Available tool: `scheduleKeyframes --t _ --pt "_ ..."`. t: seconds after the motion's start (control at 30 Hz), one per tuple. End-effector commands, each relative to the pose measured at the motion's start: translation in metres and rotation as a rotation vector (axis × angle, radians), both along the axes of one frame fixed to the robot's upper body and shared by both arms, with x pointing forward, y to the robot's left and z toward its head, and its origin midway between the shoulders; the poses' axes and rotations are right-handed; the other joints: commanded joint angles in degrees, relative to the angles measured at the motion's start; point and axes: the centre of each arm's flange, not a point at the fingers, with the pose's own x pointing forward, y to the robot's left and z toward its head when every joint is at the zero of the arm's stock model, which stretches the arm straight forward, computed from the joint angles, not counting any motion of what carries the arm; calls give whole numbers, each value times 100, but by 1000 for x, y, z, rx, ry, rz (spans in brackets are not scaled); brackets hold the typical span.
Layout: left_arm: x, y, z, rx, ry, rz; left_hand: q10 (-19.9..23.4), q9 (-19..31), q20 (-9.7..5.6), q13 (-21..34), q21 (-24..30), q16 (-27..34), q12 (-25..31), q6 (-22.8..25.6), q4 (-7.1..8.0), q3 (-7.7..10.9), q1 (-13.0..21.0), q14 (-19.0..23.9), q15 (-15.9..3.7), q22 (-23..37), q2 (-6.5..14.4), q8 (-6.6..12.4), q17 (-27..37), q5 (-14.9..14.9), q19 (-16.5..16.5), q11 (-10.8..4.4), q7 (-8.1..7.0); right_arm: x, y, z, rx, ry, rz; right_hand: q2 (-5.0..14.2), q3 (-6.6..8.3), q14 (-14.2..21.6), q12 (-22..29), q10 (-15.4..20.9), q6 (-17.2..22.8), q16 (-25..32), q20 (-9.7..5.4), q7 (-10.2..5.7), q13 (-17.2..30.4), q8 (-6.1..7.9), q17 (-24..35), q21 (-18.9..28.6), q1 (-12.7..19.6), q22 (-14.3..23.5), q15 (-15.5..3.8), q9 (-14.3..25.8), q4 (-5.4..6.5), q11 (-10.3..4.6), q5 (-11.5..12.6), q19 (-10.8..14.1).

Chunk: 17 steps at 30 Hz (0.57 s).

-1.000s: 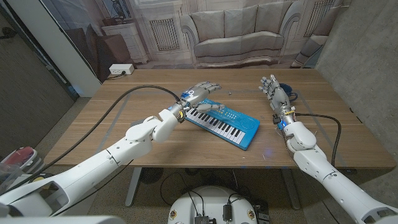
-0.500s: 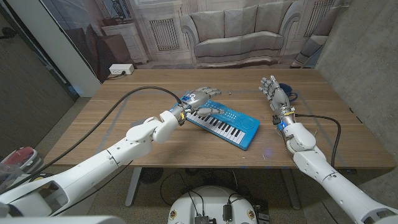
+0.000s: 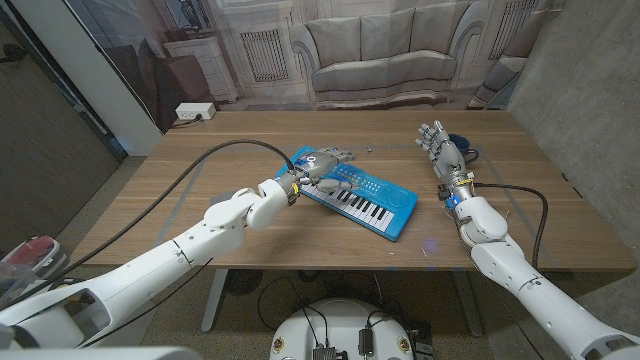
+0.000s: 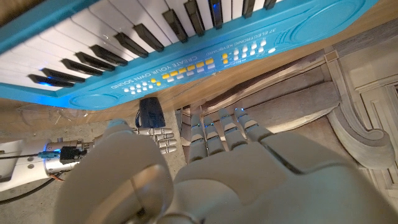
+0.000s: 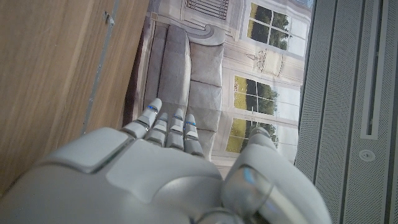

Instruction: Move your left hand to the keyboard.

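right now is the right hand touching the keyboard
No, in the head view the right hand stands apart from the blue keyboard, with bare wooden table between them.

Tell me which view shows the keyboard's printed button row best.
The left wrist view: the keyboard is close up, with its lettering and coloured buttons readable. The head view shows the whole keyboard under the left hand, with buttons too small to read.

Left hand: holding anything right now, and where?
Nothing held. The left hand is spread over the far-left end of the blue keyboard, fingers apart. The right hand is also empty.
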Motion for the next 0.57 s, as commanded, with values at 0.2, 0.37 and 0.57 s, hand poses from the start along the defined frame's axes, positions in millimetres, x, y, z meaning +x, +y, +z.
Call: scheduleKeyframes --t 0.2,0.37,0.57 --pt "4 5 -7 3 25 9 89 13 -210 10 -6 -16 8 106 4 -51 17 58 -143 19 -51 4 19 45 -8 -37 -3 0 7 0 -8 -4 3 35 10 78 -9 52 57 10 -101 -3 16 -9 17 -25 1 23 -21 14 -57 -9 -24 58" --pt "6 7 -6 -13 22 7 94 14 -212 10 -3 -13 5 117 4 -59 21 71 -150 20 -51 3 19 48 1 -16 -9 -2 6 2 -19 -2 0 42 8 124 -4 72 59 26 -131 -11 16 -9 18 -26 0 23 -69 14 -58 -7 -25 109" --pt "5 7 -8 -10 21 7 89 14 -217 10 -2 -15 -2 128 4 -65 26 72 -149 20 -48 2 20 51 4 -32 -10 -2 7 4 -19 -3 3 44 6 133 -1 84 77 26 -145 -20 16 -3 18 -30 1 23 -70 15 -62 -8 -26 134"
